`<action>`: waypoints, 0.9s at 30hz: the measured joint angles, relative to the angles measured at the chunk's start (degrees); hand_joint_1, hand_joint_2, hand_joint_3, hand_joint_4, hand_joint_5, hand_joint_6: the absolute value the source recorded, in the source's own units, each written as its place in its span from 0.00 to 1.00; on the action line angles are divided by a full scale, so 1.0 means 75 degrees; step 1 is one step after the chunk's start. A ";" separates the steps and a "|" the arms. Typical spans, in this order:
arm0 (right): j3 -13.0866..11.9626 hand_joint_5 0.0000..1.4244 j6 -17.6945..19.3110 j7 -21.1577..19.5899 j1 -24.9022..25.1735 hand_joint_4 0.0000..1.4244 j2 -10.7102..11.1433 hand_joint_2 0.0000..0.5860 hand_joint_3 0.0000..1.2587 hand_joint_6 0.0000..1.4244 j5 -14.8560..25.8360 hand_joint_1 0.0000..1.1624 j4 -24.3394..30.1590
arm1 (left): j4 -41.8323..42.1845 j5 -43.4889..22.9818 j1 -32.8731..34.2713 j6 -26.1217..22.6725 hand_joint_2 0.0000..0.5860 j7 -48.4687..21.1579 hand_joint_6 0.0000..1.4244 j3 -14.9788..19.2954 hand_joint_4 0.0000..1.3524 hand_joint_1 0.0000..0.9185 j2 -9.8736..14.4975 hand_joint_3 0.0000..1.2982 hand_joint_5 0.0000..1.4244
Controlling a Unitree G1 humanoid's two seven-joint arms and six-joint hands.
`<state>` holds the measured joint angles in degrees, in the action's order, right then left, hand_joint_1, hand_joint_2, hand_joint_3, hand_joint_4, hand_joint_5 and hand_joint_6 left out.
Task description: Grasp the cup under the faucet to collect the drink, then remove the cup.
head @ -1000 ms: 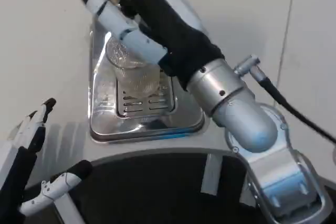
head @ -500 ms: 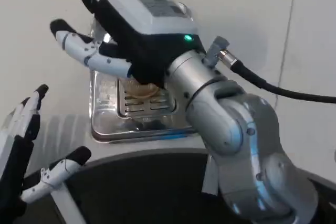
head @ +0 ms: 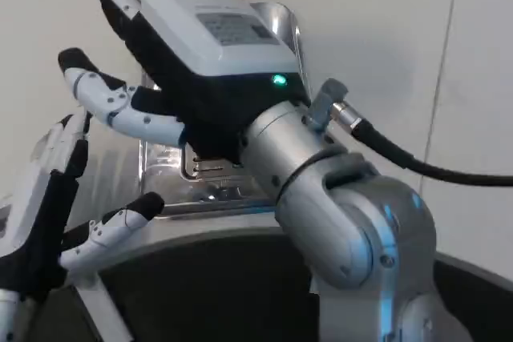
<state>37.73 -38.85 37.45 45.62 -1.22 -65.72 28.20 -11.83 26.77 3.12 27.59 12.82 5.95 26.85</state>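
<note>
head view has my right forearm [head: 321,190] as the biggest thing in it, a silver barrel running from the lower right up toward the middle, with a black cable [head: 417,162] plugged in near the wrist and trailing off to the right. at its end my right hand [head: 188,54] is raised, its white back turned up to the camera, a green light glowing on it beside a small label whose print is too fine for me to read. its fingers are spread apart and point up and left, the thumb [head: 112,102] sticking out to the left on its own, and i see nothing held in it. the hand sits in front of the steel drip tray [head: 212,186], so only part of the slotted grate shows below it. the cup is hidden behind my hand and i cannot tell where it stands. my left hand [head: 48,206] is at the lower left, fingers apart and holding nothing, one fingertip [head: 140,207] reaching near the tray's front edge.
</note>
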 measured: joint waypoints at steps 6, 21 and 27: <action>0.0061 0.00 0.0145 0.0156 -0.0302 0.00 -0.0214 0.90 0.00 0.00 -0.0395 0.00 0.0152 | -0.0316 -0.0010 0.0377 0.0034 0.04 0.0153 0.00 -0.0106 0.00 0.03 -0.0212 0.00 0.00; -0.0244 0.00 0.0812 0.0039 -0.0477 0.00 -0.0368 0.92 0.00 0.00 -0.0510 0.02 -0.0113 | -0.0831 0.0106 0.1196 -0.0302 0.05 0.0473 0.00 -0.0403 0.00 0.04 -0.0624 0.00 0.00; -0.0366 0.00 0.0949 -0.0048 -0.0476 0.00 -0.0375 0.94 0.00 0.00 -0.0474 0.05 -0.0195 | -0.1165 0.0120 0.1571 -0.0577 0.07 0.0688 0.00 -0.0525 0.00 0.07 -0.0763 0.00 0.00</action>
<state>34.99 -31.74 37.09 42.05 -4.03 -69.28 26.74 -20.57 27.67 14.91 23.27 17.98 2.01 21.13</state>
